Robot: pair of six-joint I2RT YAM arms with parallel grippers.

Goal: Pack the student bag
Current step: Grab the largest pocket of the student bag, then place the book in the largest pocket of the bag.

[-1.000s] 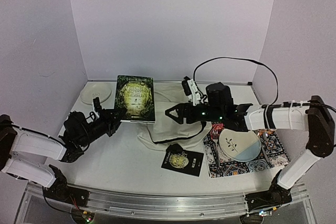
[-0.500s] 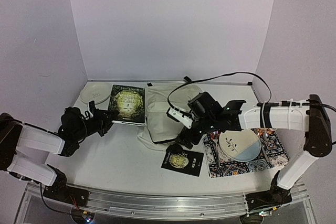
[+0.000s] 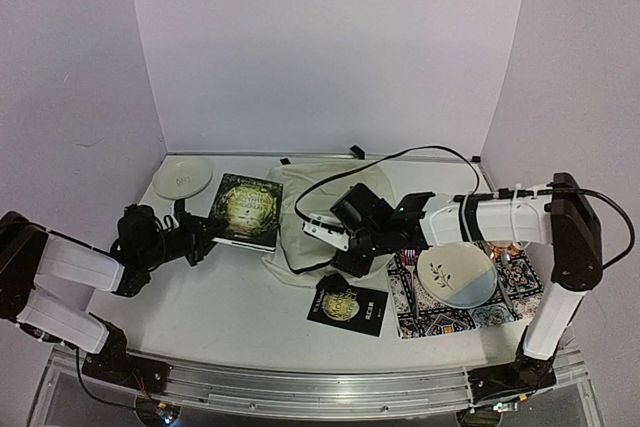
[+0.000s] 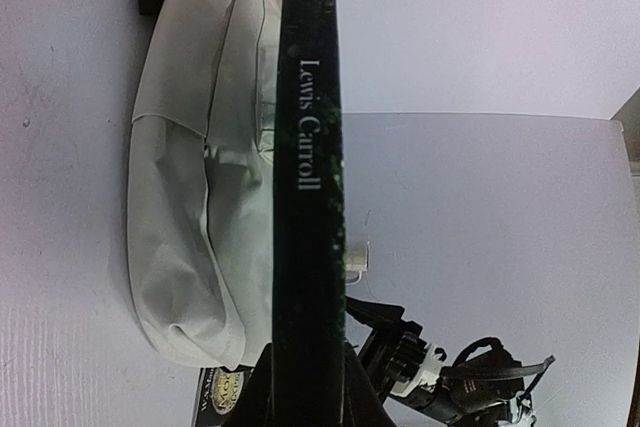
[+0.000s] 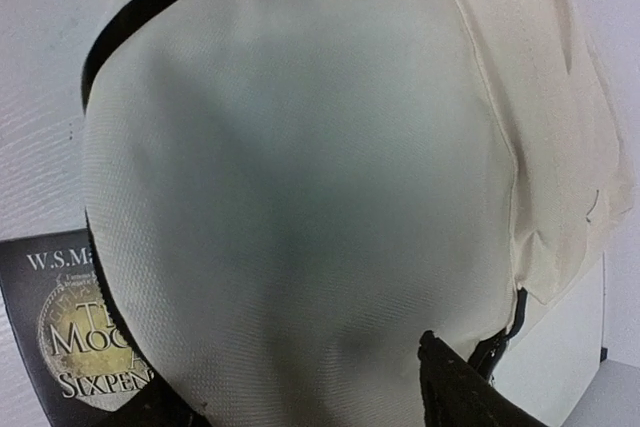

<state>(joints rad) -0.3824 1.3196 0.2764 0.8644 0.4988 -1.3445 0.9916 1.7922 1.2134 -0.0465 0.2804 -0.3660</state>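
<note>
The student bag [image 3: 312, 209] is a cream fabric backpack lying flat at mid-table, also in the left wrist view [image 4: 190, 227]. My left gripper [image 3: 200, 232] is shut on a dark green Lewis Carroll book [image 3: 246, 209], held tilted just left of the bag; its spine [image 4: 308, 147] runs up between the jaws of the left gripper [image 4: 308, 372]. My right gripper [image 3: 345, 247] is down at the bag's near edge. In the right wrist view the bag's fabric [image 5: 320, 167] bulges between the wide-apart jaws of the right gripper [image 5: 300, 402], with one finger [image 5: 455, 387] beside the zipper.
A black paperback [image 3: 348, 304] lies in front of the bag, also in the right wrist view [image 5: 60, 337]. A patterned mat [image 3: 520, 292] on the right carries a plate [image 3: 457, 276]. A white plate [image 3: 182, 178] sits at the back left. A black cable [image 3: 400, 157] arcs over the bag.
The left arm has drawn the green book leftward and lowered it from upright to tilted. The right gripper has swung from above the bag down to its near edge, jaws narrowing somewhat.
</note>
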